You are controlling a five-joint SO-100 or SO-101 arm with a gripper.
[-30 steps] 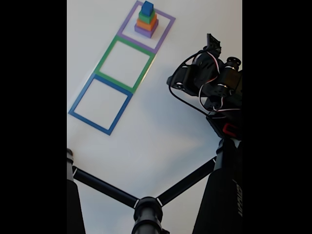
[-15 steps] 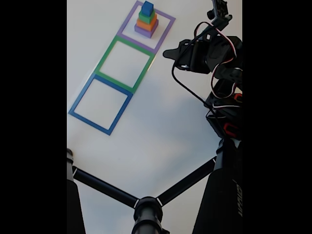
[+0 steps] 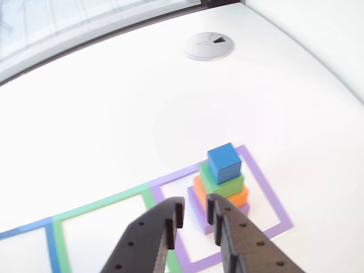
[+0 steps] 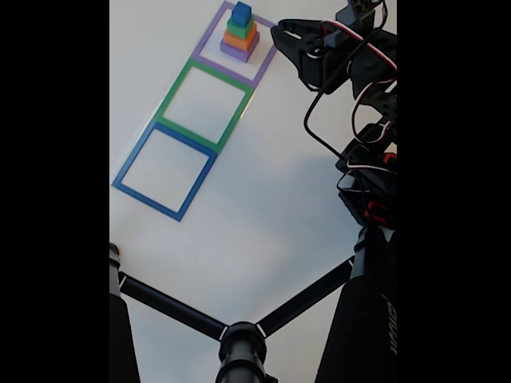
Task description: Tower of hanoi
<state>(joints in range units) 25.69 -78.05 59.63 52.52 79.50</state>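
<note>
In the other view the gripper (image 3: 194,213) enters from the bottom edge, its two black jaws parted by only a narrow gap with nothing between them and touching nothing. Just beyond the tips, right of centre in that frame, stands the block tower: a blue cube (image 3: 223,162) on top, a green block (image 3: 226,184) under it, an orange block (image 3: 236,198) below that, and a purple base block (image 3: 203,222) partly hidden behind the right jaw. The tower sits inside the purple taped square (image 3: 267,196), with the green taped square (image 3: 102,200) beside it to the left and the blue taped square (image 3: 50,247) at the lower left corner. A round grey grommet (image 3: 209,45) lies on the white surface (image 3: 114,114) near the top of the frame.

In the fixed view the tower (image 4: 239,32) is at the top centre and the arm (image 4: 351,64) reaches in from the upper right, its tip close to the stack; a black tripod (image 4: 239,339) fills the bottom
</note>
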